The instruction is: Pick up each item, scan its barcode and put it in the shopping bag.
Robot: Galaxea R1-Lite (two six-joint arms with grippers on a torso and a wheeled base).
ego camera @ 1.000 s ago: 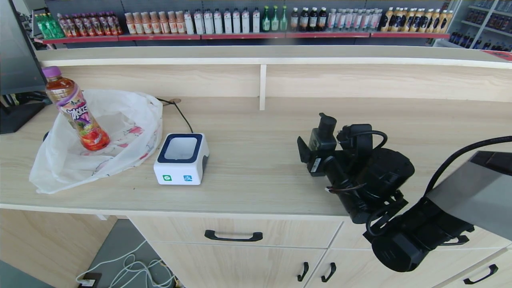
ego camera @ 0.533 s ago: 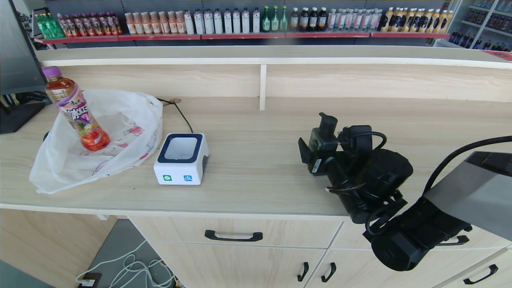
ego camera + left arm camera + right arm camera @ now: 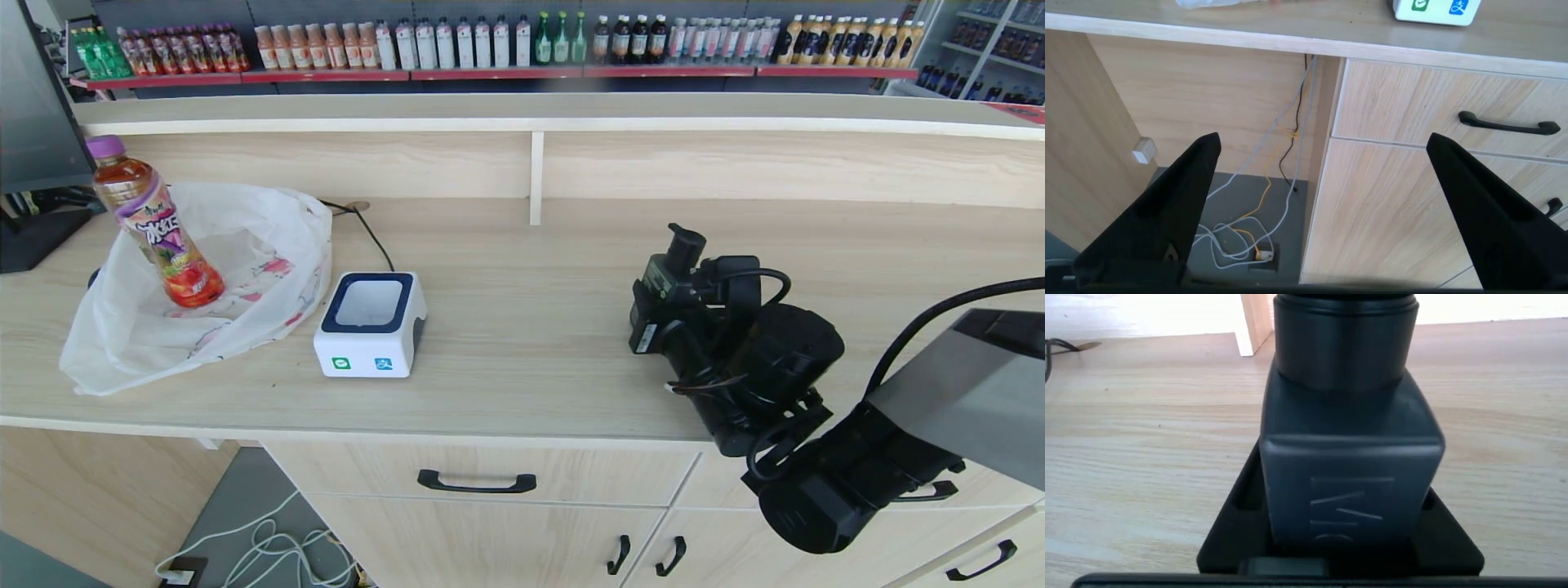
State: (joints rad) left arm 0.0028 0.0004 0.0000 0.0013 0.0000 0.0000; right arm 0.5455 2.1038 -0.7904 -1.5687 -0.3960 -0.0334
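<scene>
Since the earlier frame the right gripper (image 3: 660,306) has closed, staying nearly in place, clamped on a dark capped bottle (image 3: 676,261) held over the counter (image 3: 522,343) well right of the scanner (image 3: 371,322), probably to lift it; the left gripper (image 3: 1323,147) gapes wide, empty.

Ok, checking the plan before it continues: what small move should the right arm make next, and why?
Probably lift the dark bottle in the right gripper off the counter: it is held well right of the scan window, not yet bagged.
</scene>
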